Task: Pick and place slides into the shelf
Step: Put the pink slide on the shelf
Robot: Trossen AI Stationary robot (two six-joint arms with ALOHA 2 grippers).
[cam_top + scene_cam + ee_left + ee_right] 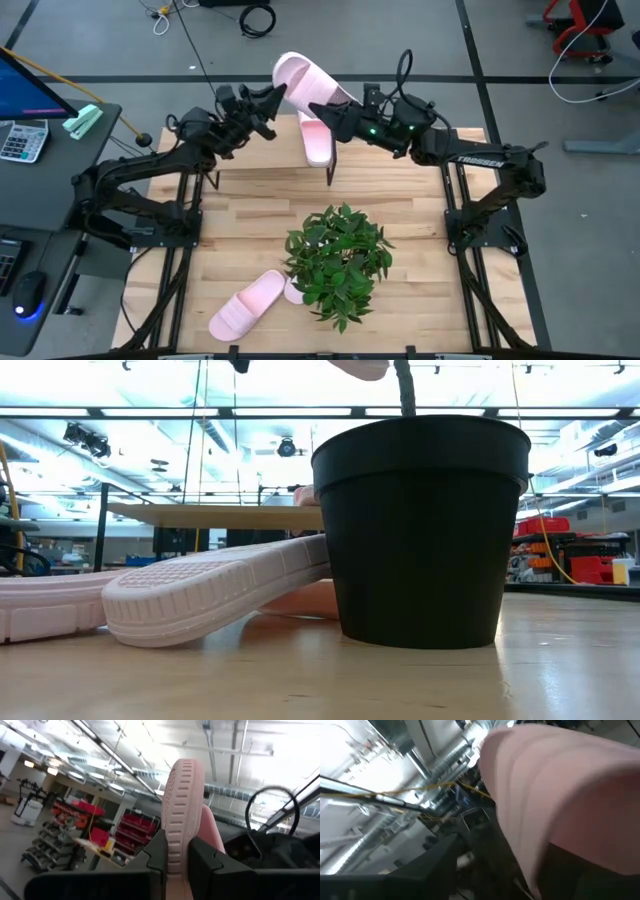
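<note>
L pincer (272,100) is up over the worktop's (250,200) far edge, clenched on the rim of a raised slide (305,82); the L wrist view shows the sole edge (179,820) squeezed between both fingers. R pincer (335,118) meets the same slide from the other side; its wrist view is filled w/ pink foam, and it's opening to let go, though I can't see the fingers clearly. Prob a handover, keeping the slide level enough to set down.

Raised slide's long axis runs diagonally, from far-left toward near-right, sitting above the shelf (215,515) at the far edge. Which end is toe: can't tell.

A 2nd slide (316,142) lies on the shelf, long axis running far-to-near. A 3rd (248,303) lies near the front edge, left of the plant (340,260), leaning against the pot (420,530) in the low view.
</note>
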